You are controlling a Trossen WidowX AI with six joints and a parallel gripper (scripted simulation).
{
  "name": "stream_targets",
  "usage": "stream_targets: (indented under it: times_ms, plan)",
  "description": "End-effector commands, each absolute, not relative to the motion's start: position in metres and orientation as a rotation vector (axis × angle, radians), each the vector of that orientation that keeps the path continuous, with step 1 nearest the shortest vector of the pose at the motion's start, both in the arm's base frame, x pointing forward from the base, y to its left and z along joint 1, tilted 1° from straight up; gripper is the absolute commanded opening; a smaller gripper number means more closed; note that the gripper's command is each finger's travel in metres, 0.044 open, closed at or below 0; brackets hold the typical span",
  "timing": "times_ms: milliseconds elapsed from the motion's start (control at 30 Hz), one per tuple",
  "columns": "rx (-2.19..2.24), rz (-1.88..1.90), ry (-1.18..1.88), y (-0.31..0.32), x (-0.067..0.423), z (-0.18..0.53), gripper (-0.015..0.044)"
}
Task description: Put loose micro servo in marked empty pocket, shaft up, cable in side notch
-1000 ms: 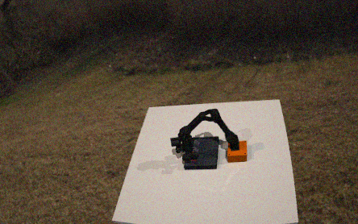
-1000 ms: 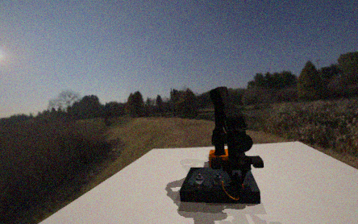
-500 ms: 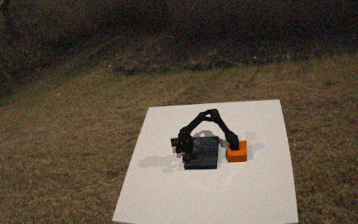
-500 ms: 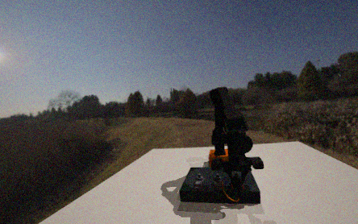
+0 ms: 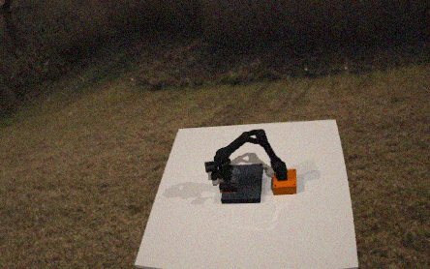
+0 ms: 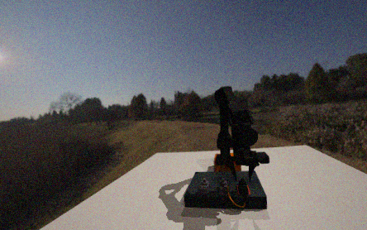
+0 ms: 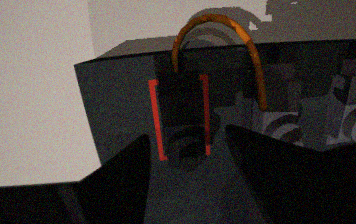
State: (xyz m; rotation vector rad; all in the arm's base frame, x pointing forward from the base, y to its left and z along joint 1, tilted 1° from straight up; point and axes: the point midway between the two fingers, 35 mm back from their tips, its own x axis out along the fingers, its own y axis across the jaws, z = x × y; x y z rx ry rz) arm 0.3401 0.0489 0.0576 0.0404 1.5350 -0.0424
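Note:
The micro servo is a dark block between the red pocket marks on the dark deck. Its round shaft end faces the wrist camera. It is too dark to tell whether both ears lie flat. Its orange cable leaves the far end, arches out past the deck's edge and bends back over the deck on the right. I cannot see it lying in the notch. My gripper is open, its fingertips apart on either side and a little above the servo, with nothing held.
Other fitted parts stand on the deck beside the servo, close to the right finger in the wrist view. An orange block is at the arm's base, beyond the deck in the exterior view. A pale table is underneath.

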Motion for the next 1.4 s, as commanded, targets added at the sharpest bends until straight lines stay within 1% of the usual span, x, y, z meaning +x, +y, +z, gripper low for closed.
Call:
stream_targets:
  times_ms: [0, 133, 167, 233, 300, 533, 800, 1367]
  plan:
    - [0.042, -0.044, 1.535, 0.052, 0.32, 0.074, 0.0319]
    - [0.042, -0.044, 1.54, 0.055, 0.278, 0.1, 0.0424]
    - [0.042, -0.044, 1.542, 0.056, 0.266, 0.106, 0.044]
    - [0.042, -0.044, 1.544, 0.055, 0.244, 0.115, 0.044]
    - [0.041, -0.044, 1.545, 0.055, 0.236, 0.118, 0.044]
    - [0.041, -0.044, 1.545, 0.055, 0.236, 0.12, 0.044]
    - [0.04, -0.039, 1.54, 0.054, 0.236, 0.167, 0.044]
    - [0.04, -0.039, 1.54, 0.054, 0.236, 0.167, 0.044]
